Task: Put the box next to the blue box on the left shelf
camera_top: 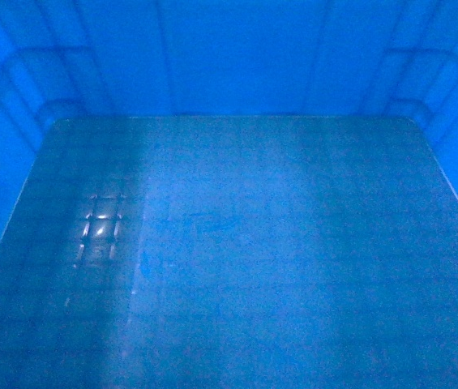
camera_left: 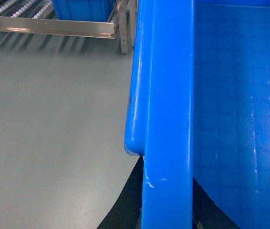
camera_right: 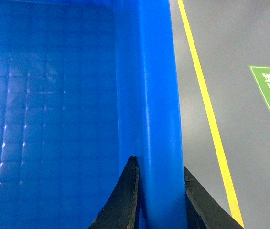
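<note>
While the left shelf [camera_left: 15, 6] lay beyond the grey floor [camera_left: 48, 133], the left gripper [camera_left: 166, 210] clamped the left rim of the box [camera_top: 237, 243], and the right gripper [camera_right: 159, 191] clamped its right rim beside a yellow line [camera_right: 211, 119].

Box [camera_top: 237, 243] rim cropped; second blue box [camera_left: 82, 9] mostly cut off.

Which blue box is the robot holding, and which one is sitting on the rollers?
The big blue box filling the view is held: a pincer clamps its rim on each side. The other blue box, far off, sits on the roller shelf.
</note>
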